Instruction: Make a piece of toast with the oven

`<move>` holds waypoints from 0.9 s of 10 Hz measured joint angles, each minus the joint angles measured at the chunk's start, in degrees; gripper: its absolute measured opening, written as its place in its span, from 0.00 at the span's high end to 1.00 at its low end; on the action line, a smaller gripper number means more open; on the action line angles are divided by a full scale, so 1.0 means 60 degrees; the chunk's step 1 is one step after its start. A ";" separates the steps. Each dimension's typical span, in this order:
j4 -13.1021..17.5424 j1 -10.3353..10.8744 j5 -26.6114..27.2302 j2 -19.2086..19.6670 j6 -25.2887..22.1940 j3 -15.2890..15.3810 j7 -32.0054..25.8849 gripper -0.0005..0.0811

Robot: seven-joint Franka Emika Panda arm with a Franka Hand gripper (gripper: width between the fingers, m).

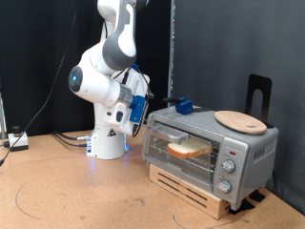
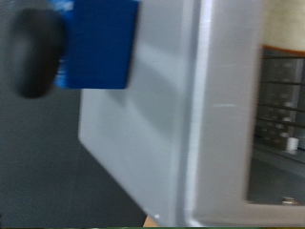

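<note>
The oven is a silver box on a wooden slatted base at the exterior view's right. Its glass door looks shut. Behind the glass the piece of toast lies flat on the rack, pale with a brown crust. My gripper hangs just off the oven's upper corner on the exterior view's left, apart from the door. In the wrist view the oven's grey shell fills the frame, with the wire rack showing through glass at one edge. My fingertips do not show clearly.
A round wooden board rests on the oven's roof, beside a small blue block with a black part. Knobs line the oven's right panel. A black stand rises behind. Cables trail across the table.
</note>
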 joint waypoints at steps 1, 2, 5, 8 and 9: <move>-0.0164 0.0060 0.0123 -0.0427 -0.0254 0.0017 0.0179 0.01; -0.0345 0.0152 0.0235 -0.0859 -0.0385 0.0047 0.0370 0.01; -0.0526 0.0170 0.0513 -0.1503 -0.0043 0.0058 0.0563 0.01; -0.0163 -0.0347 0.0081 -0.0878 0.1064 0.0063 0.0637 0.01; 0.0071 -0.0547 -0.0386 -0.0515 0.1196 0.0063 0.0731 0.01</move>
